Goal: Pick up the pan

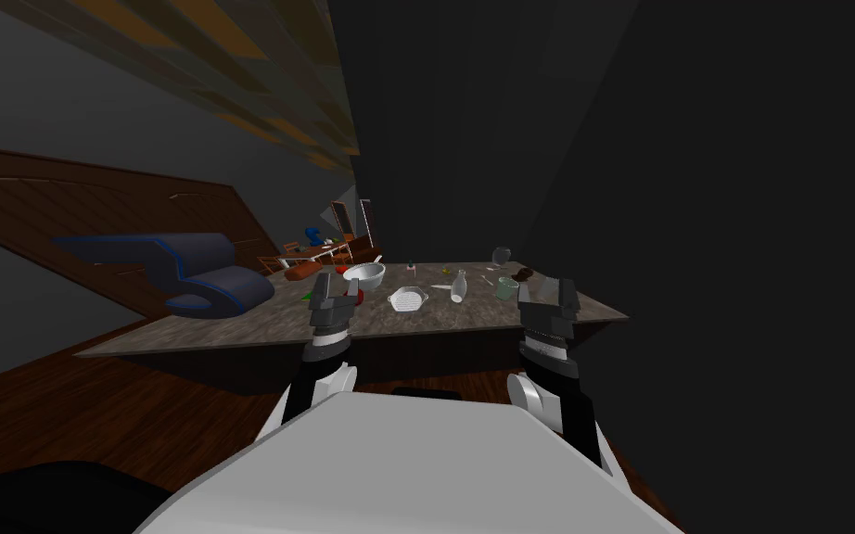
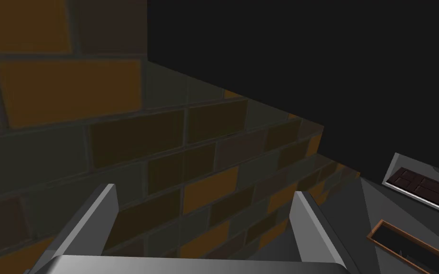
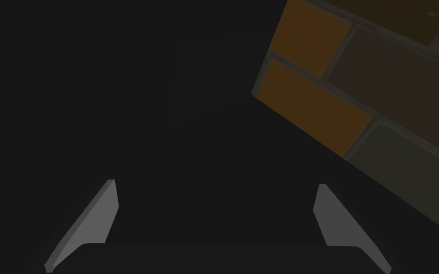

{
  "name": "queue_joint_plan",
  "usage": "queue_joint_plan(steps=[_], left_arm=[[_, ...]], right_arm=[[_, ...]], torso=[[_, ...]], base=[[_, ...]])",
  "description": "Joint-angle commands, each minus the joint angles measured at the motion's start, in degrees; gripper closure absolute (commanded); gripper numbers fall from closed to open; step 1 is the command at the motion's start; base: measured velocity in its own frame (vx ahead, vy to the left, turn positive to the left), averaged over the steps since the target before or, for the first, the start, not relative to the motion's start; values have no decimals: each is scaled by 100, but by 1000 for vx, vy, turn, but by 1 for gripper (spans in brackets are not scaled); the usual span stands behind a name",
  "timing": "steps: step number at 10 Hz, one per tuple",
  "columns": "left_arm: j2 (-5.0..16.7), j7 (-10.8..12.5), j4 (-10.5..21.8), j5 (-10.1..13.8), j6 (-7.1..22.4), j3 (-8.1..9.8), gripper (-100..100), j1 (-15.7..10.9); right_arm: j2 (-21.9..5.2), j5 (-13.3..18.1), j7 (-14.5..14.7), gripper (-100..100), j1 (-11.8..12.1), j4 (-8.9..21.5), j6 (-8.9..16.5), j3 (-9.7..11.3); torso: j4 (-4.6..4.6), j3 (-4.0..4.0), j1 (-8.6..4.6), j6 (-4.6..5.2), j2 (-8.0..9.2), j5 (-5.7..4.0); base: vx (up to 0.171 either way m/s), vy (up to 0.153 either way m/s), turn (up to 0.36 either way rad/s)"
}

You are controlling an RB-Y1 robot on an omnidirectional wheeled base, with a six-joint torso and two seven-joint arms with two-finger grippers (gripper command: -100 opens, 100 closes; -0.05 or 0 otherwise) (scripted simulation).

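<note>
the white pan (image 1: 407, 298) lies on the desk (image 1: 231, 329), between the two pincers, nearer the left pincer (image 1: 337, 284) and just beyond it. both the left and the right pincer (image 1: 546, 292) stand apart, gripping nothing, raised over the desk's near edge.

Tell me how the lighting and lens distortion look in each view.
Head view: dim, rolled, splayed, but the pan on the table is visible. Left wrist view: dim, left gripper open. Right wrist view: darkest, right gripper open.

Dim renders, dark walls, wide-lens splay at edges
</note>
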Motion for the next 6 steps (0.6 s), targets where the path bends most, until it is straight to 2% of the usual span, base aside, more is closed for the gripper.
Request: queue_joint_plan(steps=[1, 5, 6], left_arm=[[195, 40, 33, -2, 217, 29, -100, -64], [573, 177, 144, -3, 873, 121, -100, -257], [573, 177, 144, -3, 976, 121, -100, -257]], right_arm=[[0, 0, 0, 0, 0, 0, 0, 0], [0, 0, 0, 0, -1, 0, 0, 0], [0, 0, 0, 0, -1, 0, 0, 0]], torso=[[0, 0, 0, 0, 0, 0], [4, 11, -7, 1, 19, -1], [4, 11, -7, 1, 19, -2]], base=[[-22, -7, -44], [-47, -19, -44], [-41, -9, -15]])
